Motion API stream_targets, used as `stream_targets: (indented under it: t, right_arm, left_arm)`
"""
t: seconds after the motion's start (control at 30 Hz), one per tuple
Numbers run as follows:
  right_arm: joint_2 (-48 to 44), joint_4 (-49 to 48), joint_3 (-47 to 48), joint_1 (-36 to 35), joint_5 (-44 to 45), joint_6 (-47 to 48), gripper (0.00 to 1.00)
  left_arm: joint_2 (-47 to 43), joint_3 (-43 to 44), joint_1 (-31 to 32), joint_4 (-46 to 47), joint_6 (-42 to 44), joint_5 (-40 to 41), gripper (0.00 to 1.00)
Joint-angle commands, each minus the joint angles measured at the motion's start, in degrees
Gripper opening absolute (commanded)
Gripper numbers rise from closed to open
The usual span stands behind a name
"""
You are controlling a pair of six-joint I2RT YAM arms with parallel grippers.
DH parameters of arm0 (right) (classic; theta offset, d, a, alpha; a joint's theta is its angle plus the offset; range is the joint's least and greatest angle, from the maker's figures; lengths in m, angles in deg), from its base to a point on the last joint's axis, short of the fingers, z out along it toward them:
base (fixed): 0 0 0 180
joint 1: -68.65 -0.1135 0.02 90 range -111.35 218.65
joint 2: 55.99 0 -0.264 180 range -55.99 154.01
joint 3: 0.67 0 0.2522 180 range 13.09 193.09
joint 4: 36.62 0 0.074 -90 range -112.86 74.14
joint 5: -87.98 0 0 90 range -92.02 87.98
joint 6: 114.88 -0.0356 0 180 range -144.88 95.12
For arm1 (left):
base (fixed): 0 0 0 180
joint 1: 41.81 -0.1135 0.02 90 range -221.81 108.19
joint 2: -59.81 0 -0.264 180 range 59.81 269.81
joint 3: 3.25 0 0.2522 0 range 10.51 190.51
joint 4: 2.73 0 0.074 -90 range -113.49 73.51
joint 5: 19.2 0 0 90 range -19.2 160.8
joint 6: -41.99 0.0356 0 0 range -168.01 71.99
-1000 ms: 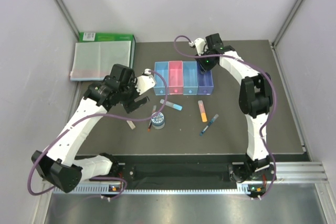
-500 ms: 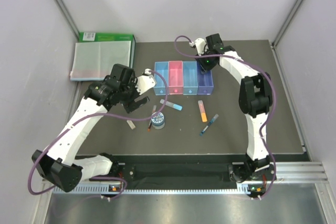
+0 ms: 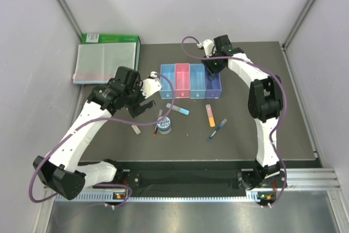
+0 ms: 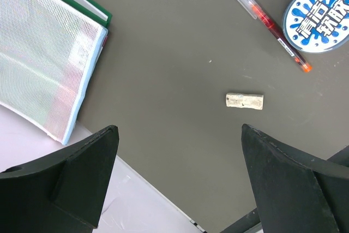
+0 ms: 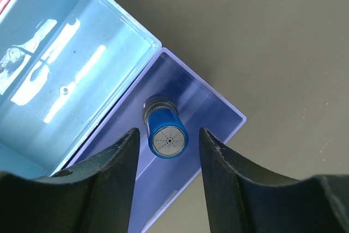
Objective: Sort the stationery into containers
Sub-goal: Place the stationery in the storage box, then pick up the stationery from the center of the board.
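The left fingers (image 4: 82,178) were spread wide and held nothing, hovering above the dark counter (image 4: 163,53) with the beige eraser (image 4: 245,101) lying flat below, between them. Near it lay the dark red pen (image 4: 272,25), its tip just beside the round tub with a blue-and-white lid. The right fingers (image 5: 103,184) stood parted over the far end of the purple-blue bin (image 5: 191,88). The small blue-capped bottle (image 5: 166,135) stood inside that bin between them, with a narrow gap showing on each side, so neither finger pinched it. The neighbouring light-blue bin (image 5: 82,53) held no stationery. In front of the row of bins (image 3: 191,95), on the counter, lay the light-blue marker (image 3: 178,108), the orange highlighter (image 3: 210,115) and the blue pen (image 3: 216,130). A clear folder (image 4: 43,53) rested on a green box (image 3: 109,38) at the far left corner.
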Motion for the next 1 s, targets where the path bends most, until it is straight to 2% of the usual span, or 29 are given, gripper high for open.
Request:
stream_targets:
  t: [0.0, 0.33, 0.43, 0.63, 0.87, 0.97]
  right_arm:
    - [-4.17, -1.17, 2.52, 0.16, -0.09, -1.14, 0.48]
    - [-15.07, 3.05, 4.02, -0.98, 0.43, -0.09, 0.49]
    - [-19.46, 5.16, 2.61, -1.33, 1.92, 1.58, 0.5]
    - [-28.25, 9.29, -1.34, -1.34, 6.14, 3.87, 0.67]
    - [-38.97, 11.75, -10.82, -1.07, 9.04, 5.19, 0.97]
    - [-42.23, 12.72, -13.82, -1.16, 9.48, 5.72, 1.0]
  left_arm:
    - [-0.88, 0.66, 0.24, 1.62, -0.1, -0.89, 0.99]
    - [-3.17, -3.64, 0.24, 0.75, 5.26, -3.7, 0.99]
    - [-2.03, -3.56, 0.33, -1.36, 6.58, -8.69, 0.99]
    - [1.92, -5.84, 2.96, -1.81, 7.2, -13.8, 0.99]
    - [10.88, -5.58, 6.74, -1.81, 11.85, -16.54, 0.99]
    - [14.84, -4.18, 7.01, -0.76, 13.08, -16.27, 0.99]
